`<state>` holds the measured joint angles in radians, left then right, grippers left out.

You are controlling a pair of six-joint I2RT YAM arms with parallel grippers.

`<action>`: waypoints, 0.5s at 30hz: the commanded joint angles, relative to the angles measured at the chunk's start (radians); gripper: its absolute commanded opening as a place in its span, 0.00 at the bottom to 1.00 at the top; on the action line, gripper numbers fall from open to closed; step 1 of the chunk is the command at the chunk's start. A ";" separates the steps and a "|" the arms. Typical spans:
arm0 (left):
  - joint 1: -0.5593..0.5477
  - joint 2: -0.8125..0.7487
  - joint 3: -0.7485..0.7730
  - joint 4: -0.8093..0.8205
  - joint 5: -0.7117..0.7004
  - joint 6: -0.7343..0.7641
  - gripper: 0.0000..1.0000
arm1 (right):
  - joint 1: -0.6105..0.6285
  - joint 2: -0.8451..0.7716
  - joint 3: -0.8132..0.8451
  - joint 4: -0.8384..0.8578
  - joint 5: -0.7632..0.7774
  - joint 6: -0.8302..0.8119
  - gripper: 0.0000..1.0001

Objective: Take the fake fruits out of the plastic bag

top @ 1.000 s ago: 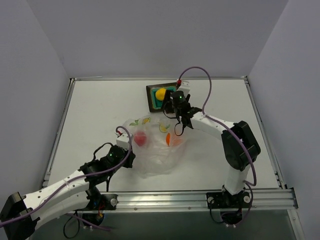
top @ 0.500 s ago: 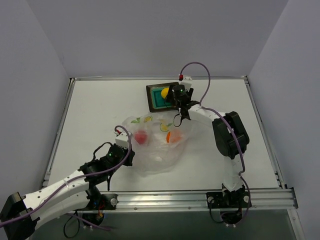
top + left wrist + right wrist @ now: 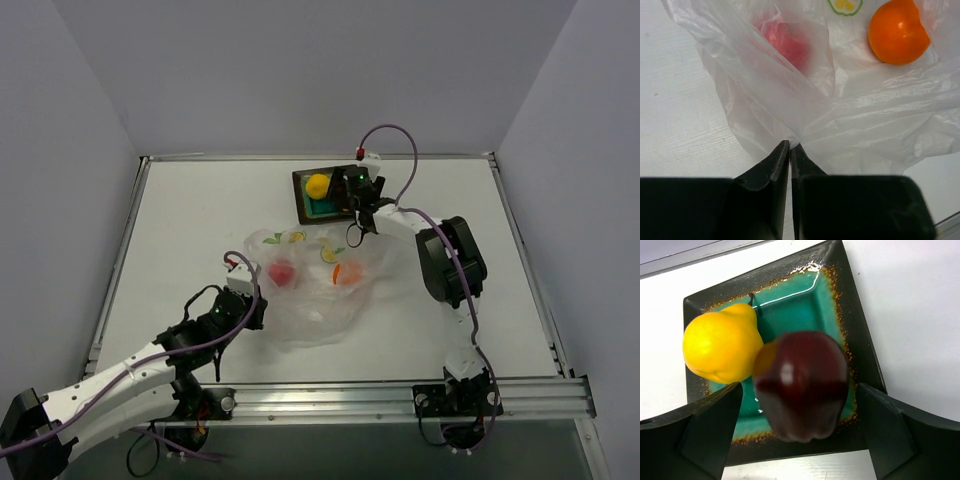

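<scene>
The dark maroon glossy plastic fruit [image 3: 800,375] lies loose between the right gripper's [image 3: 800,395] wide-spread fingers over the square teal tray [image 3: 857,340], and the round orange fruit [image 3: 897,32] sits just nearside of that tray inside the crinkly transparent plastic bag [image 3: 865,115], whose edge the left gripper [image 3: 790,150] pinches.

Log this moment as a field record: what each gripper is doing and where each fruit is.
left gripper: shut on a fold of the plastic bag
right gripper: open, above the teal tray
yellow fruit: on the tray
dark maroon fruit: over the tray beside the yellow one, between the open fingers, a gap on either side
red fruit: inside the bag
orange fruit: inside the bag
</scene>
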<state>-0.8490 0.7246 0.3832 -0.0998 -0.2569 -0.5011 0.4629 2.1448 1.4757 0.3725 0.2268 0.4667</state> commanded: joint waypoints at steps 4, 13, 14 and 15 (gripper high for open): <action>-0.005 -0.021 0.072 -0.012 -0.053 -0.005 0.25 | -0.013 -0.257 -0.086 -0.009 -0.040 0.023 0.95; -0.010 -0.076 0.207 -0.124 -0.108 -0.019 0.70 | 0.035 -0.649 -0.336 -0.030 -0.047 -0.002 0.98; -0.010 -0.080 0.223 -0.139 -0.117 -0.019 0.70 | 0.048 -0.675 -0.351 -0.035 -0.046 -0.002 0.98; -0.013 -0.088 0.239 -0.178 -0.128 -0.017 0.70 | 0.063 -0.704 -0.367 -0.038 -0.044 -0.005 0.97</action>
<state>-0.8513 0.6624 0.5339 -0.1959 -0.3340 -0.5117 0.4866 1.5120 1.1557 0.3454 0.1776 0.4736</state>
